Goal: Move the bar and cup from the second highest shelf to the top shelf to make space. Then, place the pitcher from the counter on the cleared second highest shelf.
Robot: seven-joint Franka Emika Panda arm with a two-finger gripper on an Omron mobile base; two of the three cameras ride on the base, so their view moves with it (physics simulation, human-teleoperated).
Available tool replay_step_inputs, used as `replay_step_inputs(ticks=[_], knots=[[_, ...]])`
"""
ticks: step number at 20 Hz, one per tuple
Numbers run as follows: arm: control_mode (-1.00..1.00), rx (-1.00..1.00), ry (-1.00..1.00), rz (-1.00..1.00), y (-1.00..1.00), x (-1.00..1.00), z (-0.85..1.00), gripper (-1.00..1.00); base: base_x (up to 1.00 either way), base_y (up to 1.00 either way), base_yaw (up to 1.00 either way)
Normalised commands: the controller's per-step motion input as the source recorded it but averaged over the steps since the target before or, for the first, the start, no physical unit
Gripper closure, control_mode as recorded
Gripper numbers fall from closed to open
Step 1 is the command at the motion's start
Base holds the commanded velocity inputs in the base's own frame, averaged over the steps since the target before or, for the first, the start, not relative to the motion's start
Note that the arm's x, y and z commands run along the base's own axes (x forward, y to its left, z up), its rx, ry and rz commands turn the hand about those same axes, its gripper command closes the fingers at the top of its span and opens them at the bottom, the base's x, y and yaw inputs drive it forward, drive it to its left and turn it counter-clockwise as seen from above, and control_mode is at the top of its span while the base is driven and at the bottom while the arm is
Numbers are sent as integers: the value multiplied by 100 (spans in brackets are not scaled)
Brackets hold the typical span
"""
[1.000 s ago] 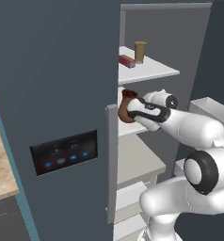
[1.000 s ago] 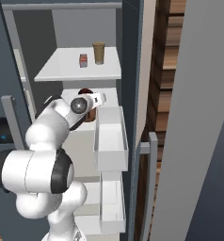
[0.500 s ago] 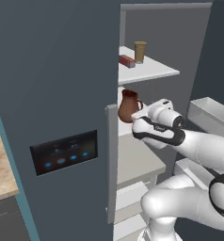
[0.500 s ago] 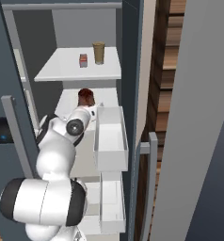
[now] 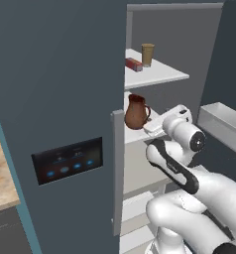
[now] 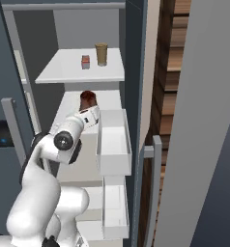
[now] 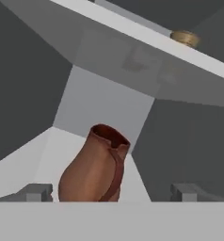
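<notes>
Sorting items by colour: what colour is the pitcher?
Reddish-brown, like clay; the pitcher shows best in the hand view.

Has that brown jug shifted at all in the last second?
No. A second ago the pitcher was at the same spot; now it still stands on the second highest shelf, with the fingers apart.

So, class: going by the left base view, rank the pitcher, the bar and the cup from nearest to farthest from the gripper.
1. The pitcher, on the second highest shelf, just left of the gripper.
2. The bar, above on the top shelf, near its front edge.
3. The cup, on the same shelf, behind the bar.
</notes>
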Motion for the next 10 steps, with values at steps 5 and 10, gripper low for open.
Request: replay_step_inputs(ticks=[5, 10], knots=[[-100, -5, 28, 0, 0, -93, 86, -100, 0, 0, 0], [-100, -5, 38, 0, 0, -99, 67, -100, 0, 0, 0]])
